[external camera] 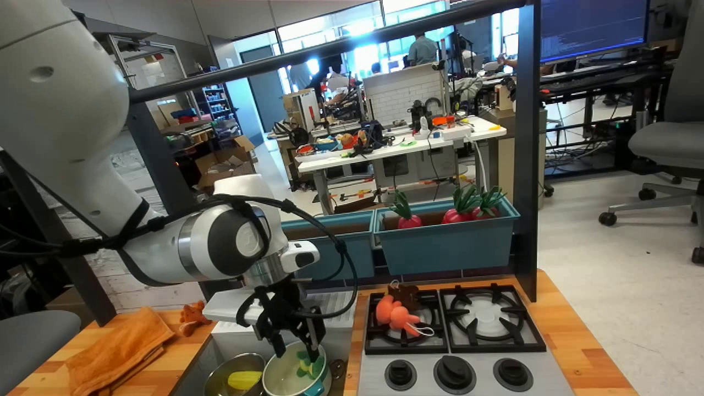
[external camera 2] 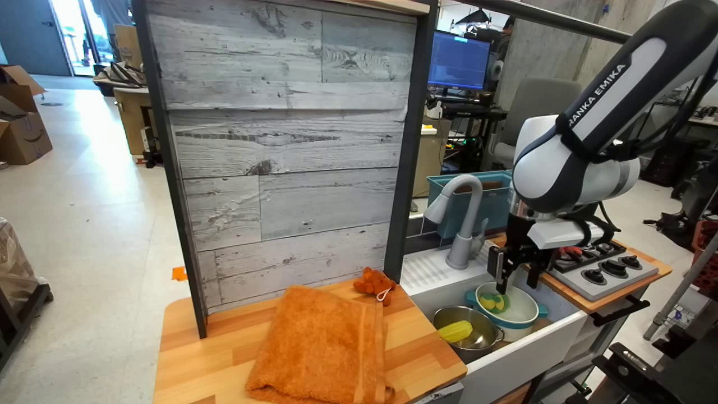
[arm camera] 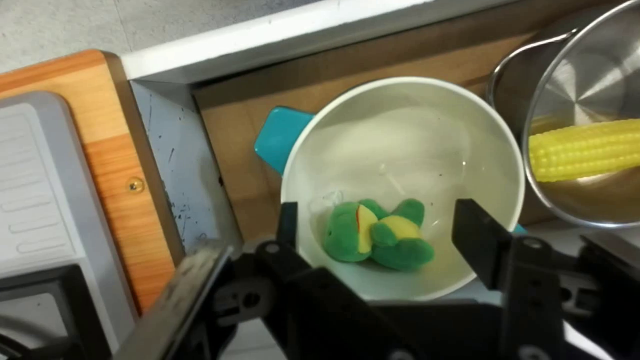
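1. Because my gripper (arm camera: 376, 210) stood wide and empty, the green plush toy (arm camera: 387, 235) lay unheld, lower middle of the wrist view!
2. And the white pot (arm camera: 400, 135) seemingly kept it penned!

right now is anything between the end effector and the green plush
Nothing visible: the open end effector hangs over the pot, and the green plush lies uncovered inside, with only the pot's walls around it.
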`<action>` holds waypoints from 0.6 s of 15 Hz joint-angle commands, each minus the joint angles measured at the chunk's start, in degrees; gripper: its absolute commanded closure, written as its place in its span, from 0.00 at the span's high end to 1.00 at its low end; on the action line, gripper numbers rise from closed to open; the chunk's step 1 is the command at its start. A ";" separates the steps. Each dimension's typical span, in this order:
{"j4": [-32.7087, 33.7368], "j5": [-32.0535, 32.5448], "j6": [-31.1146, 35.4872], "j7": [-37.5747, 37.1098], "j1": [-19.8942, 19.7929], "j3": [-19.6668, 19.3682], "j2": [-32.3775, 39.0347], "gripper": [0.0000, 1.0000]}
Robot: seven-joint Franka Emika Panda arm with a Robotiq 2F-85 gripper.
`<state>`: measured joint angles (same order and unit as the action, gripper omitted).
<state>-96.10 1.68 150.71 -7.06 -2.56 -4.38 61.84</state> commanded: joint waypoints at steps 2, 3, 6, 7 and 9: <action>3.65 -1.13 1.05 2.85 -1.70 1.28 3.33 0.56; 4.11 -1.10 1.33 3.15 -1.78 1.43 3.88 0.54; 5.70 -0.74 3.90 3.43 -1.45 1.22 5.81 0.79; 6.21 -0.54 4.97 3.45 -1.23 0.98 6.50 0.86; 7.49 -0.06 7.14 3.74 -0.76 0.40 8.12 0.99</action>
<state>-91.69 1.66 154.81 -5.30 -2.94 -4.06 67.00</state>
